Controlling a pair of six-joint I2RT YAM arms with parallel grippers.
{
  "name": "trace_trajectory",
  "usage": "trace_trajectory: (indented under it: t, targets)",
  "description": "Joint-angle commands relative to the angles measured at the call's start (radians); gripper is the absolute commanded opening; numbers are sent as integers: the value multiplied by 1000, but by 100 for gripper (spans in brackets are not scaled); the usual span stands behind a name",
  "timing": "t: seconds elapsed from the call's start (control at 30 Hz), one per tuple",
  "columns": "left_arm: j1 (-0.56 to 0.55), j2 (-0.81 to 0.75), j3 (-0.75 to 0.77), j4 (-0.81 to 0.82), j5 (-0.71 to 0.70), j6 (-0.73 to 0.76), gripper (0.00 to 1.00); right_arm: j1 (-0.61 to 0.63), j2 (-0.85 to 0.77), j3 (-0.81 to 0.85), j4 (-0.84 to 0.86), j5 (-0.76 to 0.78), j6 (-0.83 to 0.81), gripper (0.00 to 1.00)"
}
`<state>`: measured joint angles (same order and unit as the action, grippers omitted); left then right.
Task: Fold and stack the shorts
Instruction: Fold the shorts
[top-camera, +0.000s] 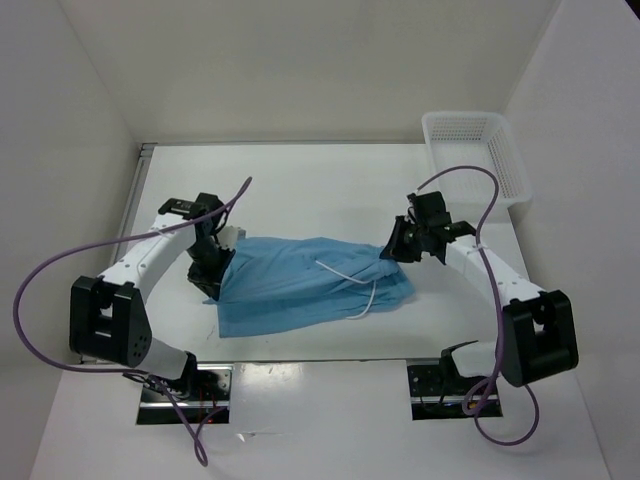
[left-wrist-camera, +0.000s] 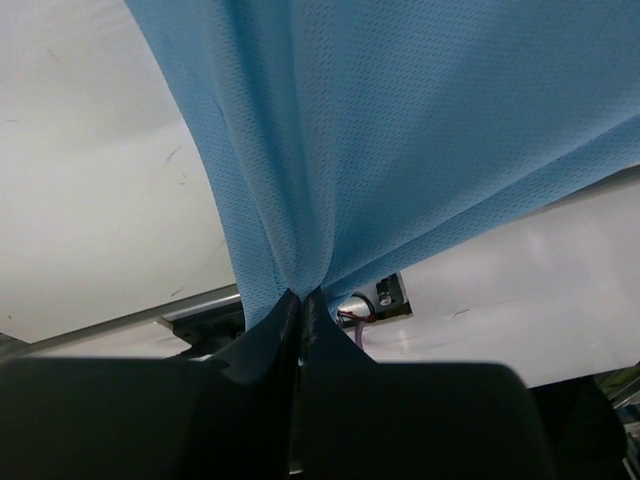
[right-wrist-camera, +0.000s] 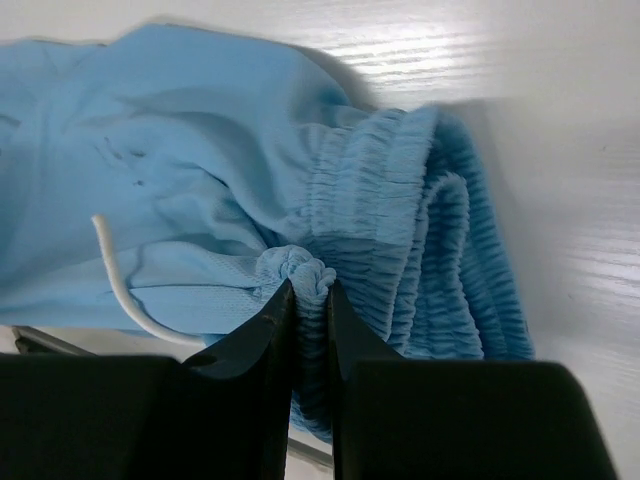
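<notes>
**Between my two arms, blue shorts held at both ends**

On the worktop (top-camera: 300, 180), the shorts (top-camera: 300, 285) lie spread out in the middle, between my two arms. My left jaws are squeezed tight on the blue cloth at the left end, the leg side. The cloth fans out from that pinch, and there it is lifted off the worktop. My right jaws are squeezed tight on a little bunch of the wrinkly waistband (right-wrist-camera: 390, 220) at the right end. The thin white cord (right-wrist-camera: 115, 285) loops out just beside my right jaws and lies on the blue cloth. A white basket (top-camera: 470, 150) sits at the far right corner, well apart from the shorts.
</notes>
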<state>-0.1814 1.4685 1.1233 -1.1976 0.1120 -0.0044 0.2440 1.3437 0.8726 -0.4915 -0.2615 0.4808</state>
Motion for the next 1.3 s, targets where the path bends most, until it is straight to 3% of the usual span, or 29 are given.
trace_trajectory:
  t: [0.0,0.33,0.37,0.4,0.43,0.47,0.53,0.67,0.87,0.97,1.03,1.07,1.13,1.27]
  targets:
    - [-38,-39,-20,-56,-6,4,0,44,-78,12,-19,125,36,0]
    - [-69,-39,-31,-56,3,4,1,44,-78,91,-148,200,27,3]
    - [-69,-49,-31,-56,3,4,7,44,-78,101,-157,190,27,8]
    - [-69,-50,-42,-56,3,4,14,44,-78,101,-171,176,15,27]
    - [-69,-50,-42,-56,3,4,23,44,-78,129,-211,176,15,29]
    - [-69,-40,-42,-65,3,4,39,44,-78,141,-237,166,6,33]
    - [-69,-40,-42,-65,3,4,46,44,-93,186,-320,195,5,40]
    - [-69,-71,-28,-100,3,4,47,44,-170,238,-387,263,5,40]
    - [-69,19,75,-8,-70,4,47,98,-83,328,-397,315,15,12]
    - [-69,117,99,-8,-49,4,47,98,-61,309,-444,291,15,12]
    - [-69,130,99,3,-26,4,49,98,-78,261,-467,262,15,24]
    - [-79,130,83,12,-8,4,50,98,-101,235,-484,221,15,39]
    - [-99,130,55,23,18,4,51,98,-123,174,-509,197,15,58]
    - [-153,144,-5,55,38,4,53,98,-155,175,-587,197,27,70]
